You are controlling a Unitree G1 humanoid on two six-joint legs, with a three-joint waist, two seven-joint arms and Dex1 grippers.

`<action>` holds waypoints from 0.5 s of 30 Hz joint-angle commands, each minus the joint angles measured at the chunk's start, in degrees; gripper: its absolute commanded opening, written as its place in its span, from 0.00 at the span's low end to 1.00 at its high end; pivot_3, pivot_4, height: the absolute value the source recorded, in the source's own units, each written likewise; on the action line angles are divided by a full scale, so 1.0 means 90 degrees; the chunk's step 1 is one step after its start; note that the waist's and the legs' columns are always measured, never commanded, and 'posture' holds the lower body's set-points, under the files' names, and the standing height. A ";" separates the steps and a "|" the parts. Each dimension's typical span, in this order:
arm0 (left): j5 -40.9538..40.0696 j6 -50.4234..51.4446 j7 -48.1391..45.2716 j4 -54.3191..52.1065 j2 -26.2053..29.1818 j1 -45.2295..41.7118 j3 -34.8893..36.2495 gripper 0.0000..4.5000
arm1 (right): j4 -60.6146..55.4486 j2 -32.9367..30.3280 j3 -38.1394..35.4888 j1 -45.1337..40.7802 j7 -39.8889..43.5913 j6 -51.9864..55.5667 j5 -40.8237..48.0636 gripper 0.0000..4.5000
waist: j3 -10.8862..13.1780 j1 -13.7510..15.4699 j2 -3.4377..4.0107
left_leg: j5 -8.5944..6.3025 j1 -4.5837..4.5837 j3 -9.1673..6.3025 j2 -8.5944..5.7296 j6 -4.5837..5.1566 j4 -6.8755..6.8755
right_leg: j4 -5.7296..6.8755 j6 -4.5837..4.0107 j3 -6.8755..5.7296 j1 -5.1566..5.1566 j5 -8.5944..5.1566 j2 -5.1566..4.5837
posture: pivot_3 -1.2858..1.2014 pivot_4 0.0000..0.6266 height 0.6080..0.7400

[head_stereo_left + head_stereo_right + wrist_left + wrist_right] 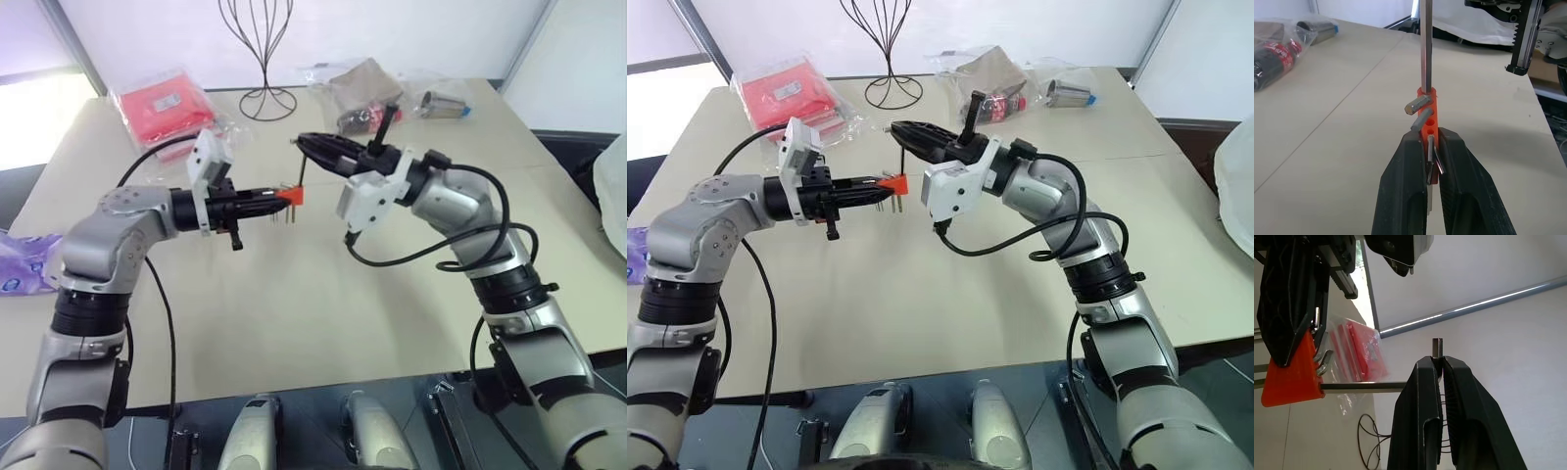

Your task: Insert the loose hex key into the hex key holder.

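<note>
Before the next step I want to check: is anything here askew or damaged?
Nothing stands out. The left gripper holds the hex key holder, and the loose hex key in the right gripper meets its end squarely.

Silver-grey arm shells, black joint rings, white wrist brackets, looping black cables, ribbed black fingers (1405, 196).

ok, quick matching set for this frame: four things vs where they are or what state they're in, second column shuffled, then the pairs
1. hex key holder
2. loose hex key
3. wire stand
4. red packets

A. standing at the table's far edge
B. lying far left on the table
C. clamped in the left gripper
D. held by the right gripper, long end at the orange block

Pairs: 1-C, 2-D, 3-A, 4-B
</note>
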 commanded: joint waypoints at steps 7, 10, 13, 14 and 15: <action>-0.0085 -0.0088 -0.0046 -0.0187 0.0035 -0.0150 0.0106 0.00 | -0.0194 0.0021 0.0003 -0.0130 0.0067 -0.0029 0.0101 0.00 | 0.0000 0.0000 0.0000 | 0.0000 0.0000 0.0000 0.0000 0.0000 0.0000 | 0.0000 0.0000 0.0000 0.0000 0.0000 0.0000 | 0.52 0.24 1.00; -0.0081 -0.0090 -0.0040 -0.0181 0.0028 -0.0150 0.0104 0.00 | -0.0246 0.0059 0.0025 -0.0117 0.0129 -0.0014 0.0159 0.00 | 0.0000 0.0001 0.0000 | 0.0000 0.0000 0.0000 0.0000 0.0000 0.0000 | 0.0000 0.0000 0.0000 0.0000 0.0000 0.0000 | 0.52 0.24 1.00; -0.0079 -0.0088 -0.0028 -0.0180 0.0022 -0.0147 0.0105 0.00 | -0.0285 0.0095 0.0035 -0.0111 0.0181 -0.0031 0.0233 0.08 | 0.0000 0.0001 0.0000 | 0.0000 0.0000 0.0000 0.0000 0.0000 0.0001 | 0.0000 0.0000 0.0000 0.0000 0.0000 0.0000 | 0.52 0.24 1.00; -0.0080 -0.0087 -0.0027 -0.0185 0.0024 -0.0142 0.0107 0.00 | -0.0298 0.0102 0.0033 -0.0111 0.0191 -0.0026 0.0244 0.16 | 0.0000 -0.0001 0.0000 | 0.0000 0.0000 0.0000 0.0000 0.0000 0.0001 | 0.0000 0.0000 0.0000 0.0000 0.0000 0.0000 | 0.52 0.24 1.00; -0.0081 -0.0083 -0.0023 -0.0187 0.0022 -0.0139 0.0108 0.00 | -0.0313 0.0110 0.0034 -0.0115 0.0197 -0.0017 0.0258 0.24 | 0.0000 -0.0001 0.0000 | 0.0000 0.0000 0.0000 0.0000 0.0000 0.0001 | 0.0000 0.0000 0.0000 0.0000 0.0000 0.0000 | 0.52 0.24 1.00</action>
